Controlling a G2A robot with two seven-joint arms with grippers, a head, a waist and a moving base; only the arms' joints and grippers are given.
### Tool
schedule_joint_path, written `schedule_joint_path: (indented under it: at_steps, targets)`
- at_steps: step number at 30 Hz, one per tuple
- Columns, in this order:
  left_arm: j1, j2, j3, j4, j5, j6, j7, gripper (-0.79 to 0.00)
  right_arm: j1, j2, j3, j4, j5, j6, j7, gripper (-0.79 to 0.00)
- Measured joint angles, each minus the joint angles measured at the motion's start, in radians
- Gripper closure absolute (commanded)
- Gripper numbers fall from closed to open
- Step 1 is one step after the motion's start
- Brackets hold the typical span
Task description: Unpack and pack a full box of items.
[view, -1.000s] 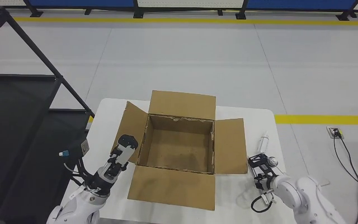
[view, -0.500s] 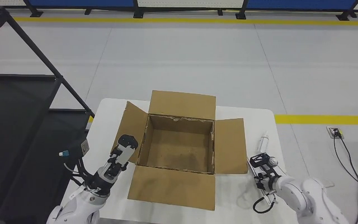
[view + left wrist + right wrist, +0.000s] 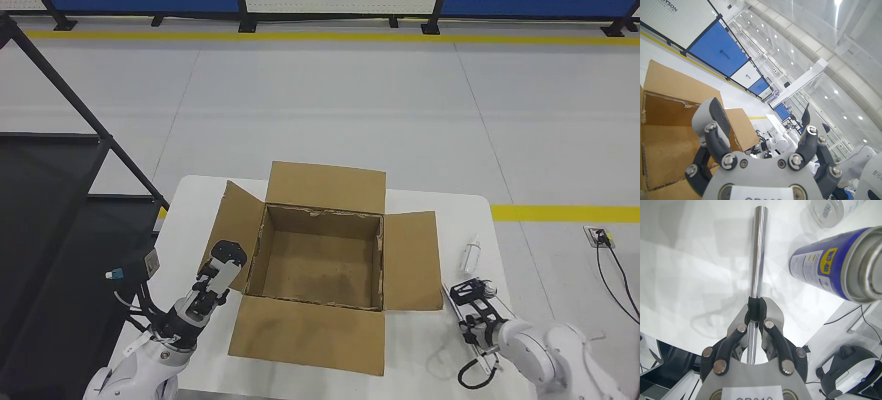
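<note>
While the right gripper (image 3: 755, 310) clamps a steel rod (image 3: 758, 256), the left gripper (image 3: 761, 108) gapes above the white table (image 3: 440, 206) on grey floor (image 3: 350, 100).

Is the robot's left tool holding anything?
No, the left tool stands wide open with nothing caught in the gap.

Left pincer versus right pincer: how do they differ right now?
The left pincer is open and empty; the right pincer is shut on a chrome rod. The left pincer sits beside the cardboard box; the right pincer, by a blue spray can. Both have black pads.
</note>
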Motion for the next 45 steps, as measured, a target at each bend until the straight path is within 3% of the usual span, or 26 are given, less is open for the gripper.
schedule_joint_path:
  at_steps: [3,5,9,25,33,37,38,45]
  targets:
    - [0.000,0.000,0.000,0.000,0.000,0.000,0.000,-0.785,0.021,-0.002,-0.020,0.019,-0.010,0.000,0.016,0.000]
    - [0.000,0.000,0.000,0.000,0.000,0.000,0.000,-0.785,0.034,-0.004,-0.033,0.028,-0.019,-0.001,0.032,-0.080]
    - [0.000,0.000,0.000,0.000,0.000,0.000,0.000,-0.785,0.051,-0.007,-0.052,0.039,-0.027,0.002,0.042,-0.145]
    - [0.000,0.000,0.000,0.000,0.000,0.000,0.000,-0.785,0.083,-0.012,-0.093,0.047,-0.067,-0.003,0.087,-0.234]
    - [0.000,0.000,0.000,0.000,0.000,0.000,0.000,-0.785,0.113,-0.019,-0.127,0.074,-0.083,0.004,0.106,-0.197]
    - [0.000,0.000,0.000,0.000,0.000,0.000,0.000,-0.785,0.122,-0.021,-0.136,0.083,-0.087,0.006,0.111,-0.015]
    - [0.000,0.000,0.000,0.000,0.000,0.000,0.000,-0.785,0.124,-0.022,-0.137,0.085,-0.089,0.008,0.113,0.000]
    - [0.000,0.000,0.000,0.000,0.000,0.000,0.000,-0.785,0.120,-0.022,-0.124,0.077,-0.088,0.021,0.107,0.000]
